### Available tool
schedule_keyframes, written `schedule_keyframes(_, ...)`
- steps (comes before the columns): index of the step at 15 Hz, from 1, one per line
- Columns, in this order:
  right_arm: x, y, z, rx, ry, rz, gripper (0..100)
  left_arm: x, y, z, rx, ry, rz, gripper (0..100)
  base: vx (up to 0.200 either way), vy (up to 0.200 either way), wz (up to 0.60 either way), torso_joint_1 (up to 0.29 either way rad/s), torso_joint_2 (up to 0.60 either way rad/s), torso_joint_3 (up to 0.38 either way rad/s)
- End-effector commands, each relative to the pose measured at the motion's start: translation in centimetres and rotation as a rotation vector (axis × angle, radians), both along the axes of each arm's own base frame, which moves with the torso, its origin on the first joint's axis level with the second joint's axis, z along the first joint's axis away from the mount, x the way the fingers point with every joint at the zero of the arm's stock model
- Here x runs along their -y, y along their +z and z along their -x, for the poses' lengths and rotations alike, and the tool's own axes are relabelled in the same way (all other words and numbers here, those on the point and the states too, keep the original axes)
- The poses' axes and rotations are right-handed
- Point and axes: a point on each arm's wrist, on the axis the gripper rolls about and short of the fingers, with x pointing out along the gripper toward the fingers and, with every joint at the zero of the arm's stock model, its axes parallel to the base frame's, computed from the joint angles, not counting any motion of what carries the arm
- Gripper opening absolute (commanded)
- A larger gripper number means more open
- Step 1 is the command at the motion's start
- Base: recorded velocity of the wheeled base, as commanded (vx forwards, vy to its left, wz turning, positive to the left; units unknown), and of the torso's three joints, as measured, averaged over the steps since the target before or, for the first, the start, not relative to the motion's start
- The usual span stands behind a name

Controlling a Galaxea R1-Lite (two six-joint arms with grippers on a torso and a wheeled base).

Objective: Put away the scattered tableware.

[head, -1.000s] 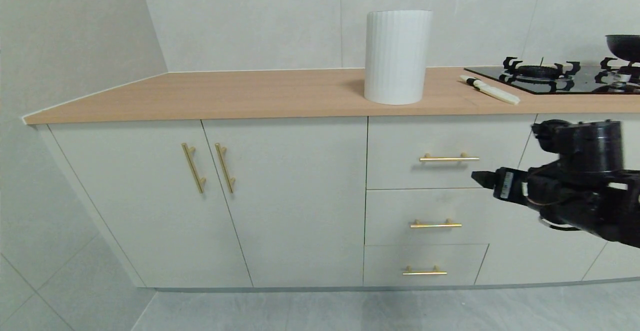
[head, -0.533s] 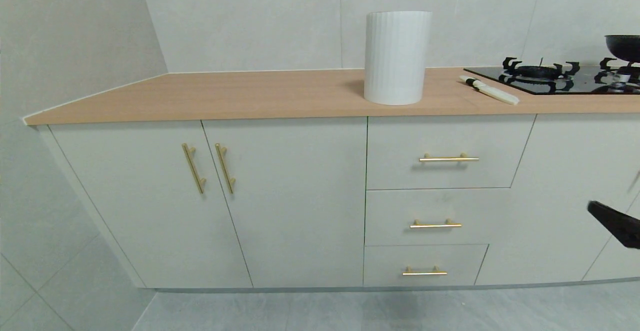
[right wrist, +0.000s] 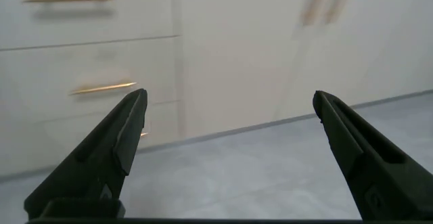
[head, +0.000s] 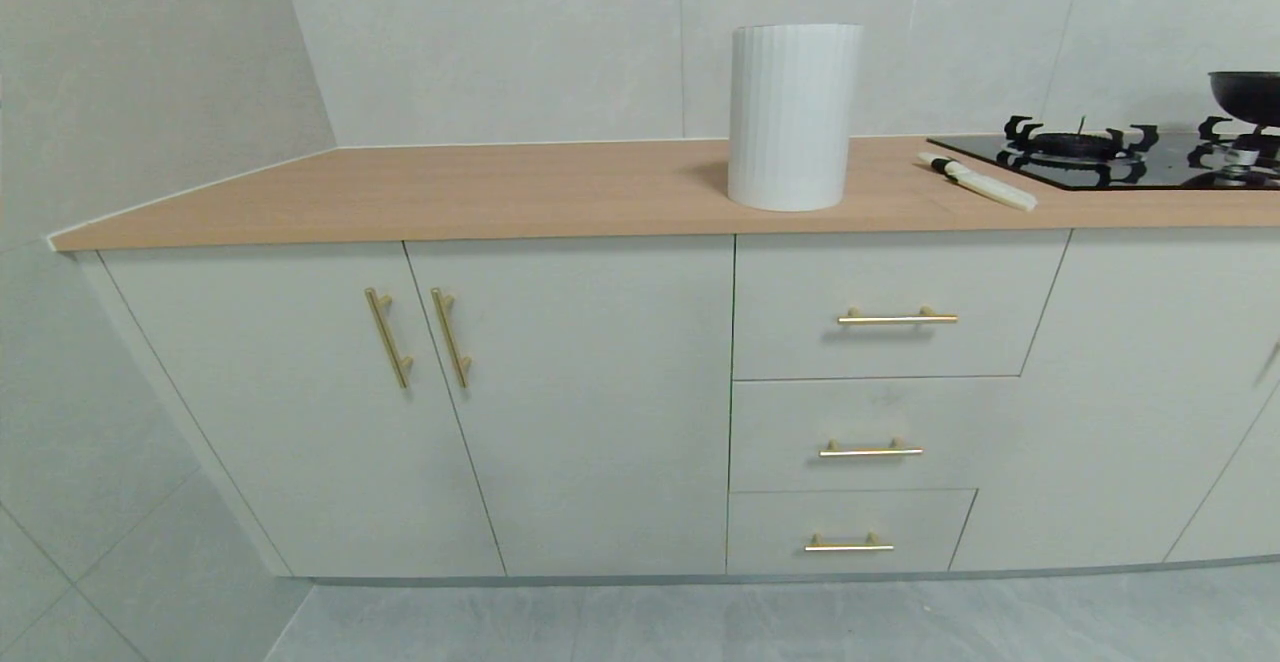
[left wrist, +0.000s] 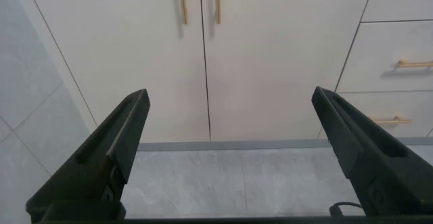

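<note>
Wooden in tone, the table (head: pixel 500 192) ran along the tiled wall and carried a tall white ribbed container (head: pixel 793 117) standing upright near its middle. A pale knife (head: pixel 978 180) with a dark end lay flat on the table, between the container and the black hob (head: pixel 1120 157), close to the hob's near corner and apart from the container. A dark pan (head: pixel 1245 94) sat on the far burner. Below the table, two doors (head: pixel 420 402) with upright gold handles stood shut, and beside them three drawers (head: pixel 890 312) with level gold handles were also shut. The left pincer (left wrist: pixel 230 97) hung low in front of the doors (left wrist: pixel 270 48), above the grey floor (left wrist: pixel 230 176); its two dark fingers (left wrist: pixel 122 136) were spread wide apart and had hold of nothing. The right pincer (right wrist: pixel 230 97) hung low to the right of the drawers (right wrist: pixel 88 61), its fingers (right wrist: pixel 118 136) likewise spread wide with nothing between them. Both pincers were well below the table and well away from the knife and the container.
</note>
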Motion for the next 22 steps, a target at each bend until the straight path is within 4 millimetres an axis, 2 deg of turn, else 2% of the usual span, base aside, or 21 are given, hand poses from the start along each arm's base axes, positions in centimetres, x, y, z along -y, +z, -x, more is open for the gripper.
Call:
schedule_keyframes(1,-0.2,-1.5,2.8,0.124,-0.061,0.044,100,0.0,0.0,0.0,0.000,-0.001,0.000,100,0.000,0.000,0.00,0.000,0.00,0.000)
schedule_keyframes(4,-0.2,-2.9,2.6,0.124,-0.041,0.015,100,0.0,0.0,0.0,0.000,-0.001,0.000,100,0.000,0.000,0.00,0.000,0.00,0.000)
schedule_keyframes(6,-0.1,-3.3,3.2,0.182,0.000,0.017,100,0.0,0.0,0.0,0.000,-0.001,0.000,100,0.000,0.000,0.00,0.000,0.00,0.000)
schedule_keyframes(9,-0.5,-3.8,2.8,0.185,0.171,-0.040,100,0.0,0.0,0.0,0.000,-0.001,0.000,100,0.000,0.000,0.00,0.000,0.00,0.000)
schedule_keyframes(10,-0.7,-4.2,2.6,0.172,0.277,-0.058,100,0.0,0.0,0.0,0.000,-0.001,0.000,100,0.000,0.000,0.00,0.000,0.00,0.000)
schedule_keyframes(13,-1.1,-6.3,1.7,0.106,0.435,-0.111,100,0.0,0.0,0.0,0.000,-0.001,0.000,100,0.000,0.000,0.00,0.000,0.00,0.000)
schedule_keyframes(15,-1.2,-7.7,1.1,0.100,0.474,-0.108,100,0.0,0.0,0.0,0.000,-0.001,0.000,100,0.000,0.000,0.00,0.000,0.00,0.000)
schedule_keyframes(22,-1.1,-8.2,1.1,0.053,0.433,-0.129,100,0.0,0.0,0.0,-0.001,-0.001,-0.005,100,0.000,0.000,0.00,0.000,0.00,0.000)
